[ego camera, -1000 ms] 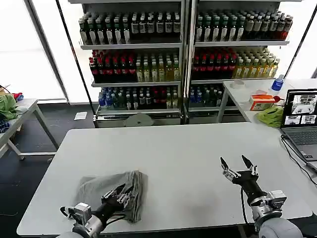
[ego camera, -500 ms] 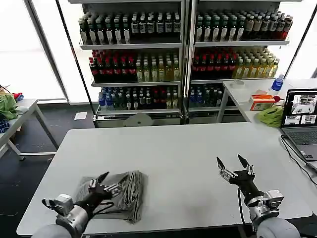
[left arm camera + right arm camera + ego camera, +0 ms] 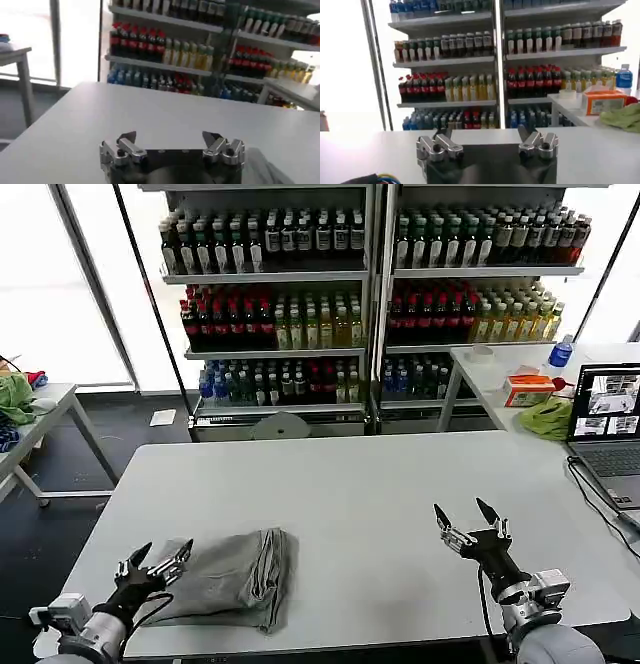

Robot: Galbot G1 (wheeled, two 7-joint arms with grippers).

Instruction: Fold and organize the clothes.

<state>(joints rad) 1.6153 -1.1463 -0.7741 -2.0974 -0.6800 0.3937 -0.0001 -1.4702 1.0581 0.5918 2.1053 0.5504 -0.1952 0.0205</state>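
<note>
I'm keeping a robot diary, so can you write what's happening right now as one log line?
shirt: folded, lying on table | left tool: open, beside shirt's edge, holding nothing | right tool: open, above bare table, holding nothing

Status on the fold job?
Done: one grey shirt lies folded on the white table's front left. In hand: nothing; the left hand is open just left of the shirt, the right hand open above the table's right. Left: probably only squaring the bundle.
</note>
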